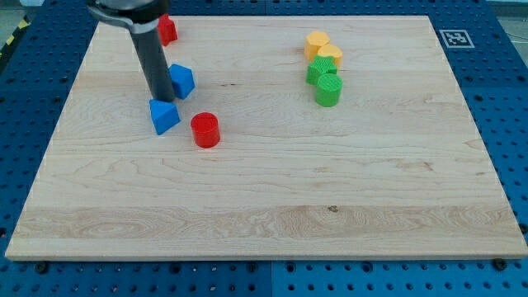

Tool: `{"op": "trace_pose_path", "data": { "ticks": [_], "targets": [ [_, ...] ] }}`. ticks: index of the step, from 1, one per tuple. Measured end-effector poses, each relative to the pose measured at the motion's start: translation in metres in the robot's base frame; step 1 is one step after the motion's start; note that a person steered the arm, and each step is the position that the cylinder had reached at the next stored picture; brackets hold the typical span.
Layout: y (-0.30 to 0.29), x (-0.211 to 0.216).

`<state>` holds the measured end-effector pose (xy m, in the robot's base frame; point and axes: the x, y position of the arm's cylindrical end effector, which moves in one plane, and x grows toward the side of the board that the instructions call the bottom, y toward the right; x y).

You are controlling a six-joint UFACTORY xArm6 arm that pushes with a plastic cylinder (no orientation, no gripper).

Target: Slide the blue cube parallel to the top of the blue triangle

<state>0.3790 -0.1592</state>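
Surface: pale wooden board (272, 206) | Base: blue perforated panel (503, 99) | Fiducial marker (451, 38): 1 o'clock corner

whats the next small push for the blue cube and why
Probably a short nudge toward the view's right: my tip sits against the left side of the blue cube, which lies just up-right of the blue triangle, already near its top.
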Motion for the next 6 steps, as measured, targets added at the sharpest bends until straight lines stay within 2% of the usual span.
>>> {"op": "trace_pose_path", "data": {
  "ticks": [1,2,3,4,5,6],
  "targets": [
    [-0.006,-0.012],
    [0.011,0.019],
    [0.041,0.020],
    [0.042,-0.017],
    [0.002,-0.038],
    [0.001,-0.037]
  ]
}}
